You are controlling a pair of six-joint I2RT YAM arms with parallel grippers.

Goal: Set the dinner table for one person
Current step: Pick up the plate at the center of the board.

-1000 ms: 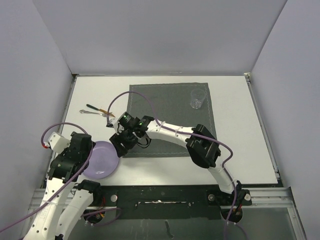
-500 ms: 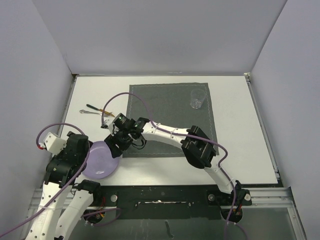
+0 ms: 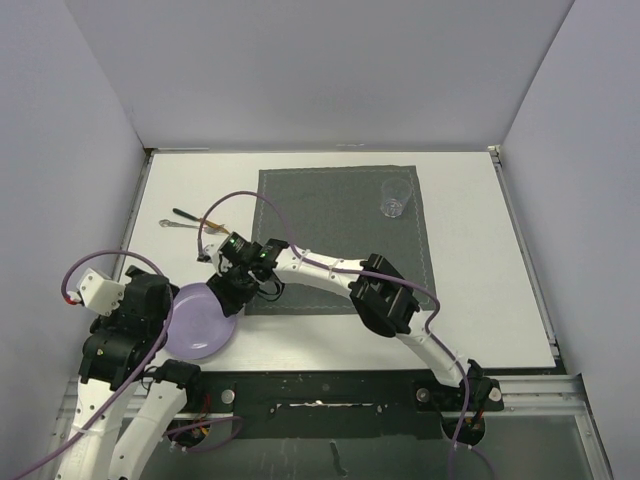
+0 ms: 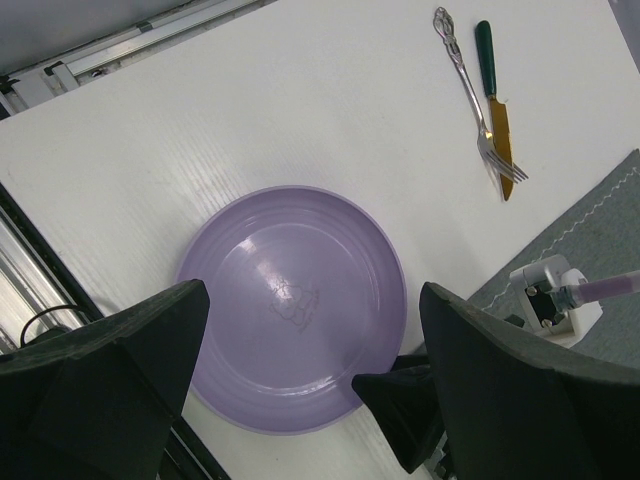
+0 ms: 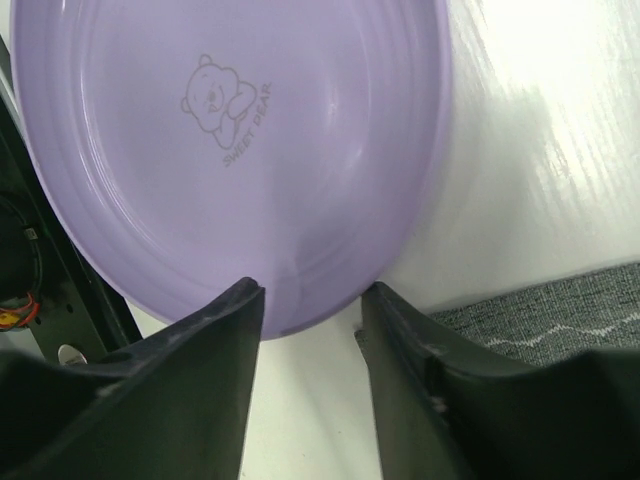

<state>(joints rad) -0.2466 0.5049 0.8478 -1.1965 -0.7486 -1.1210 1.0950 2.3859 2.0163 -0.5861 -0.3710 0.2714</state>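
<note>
White bench point(image 3: 480, 290) runs out in front of both arms, grey placemat point(image 3: 330, 220) in the middle. Purple plate point(image 3: 195, 320) sits just off its near-left corner. Right end effector point(image 5: 312, 290) is nearer: open, rim dead ahead between the 2 fingers. Left end effector point(image 4: 312, 295) hovers open above.

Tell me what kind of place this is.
Probably a robot lab cell, not a dining room: bare white panels box in the dinner table, a metal rail carries robot arms at its edge, with one placemat and purple plate.
</note>
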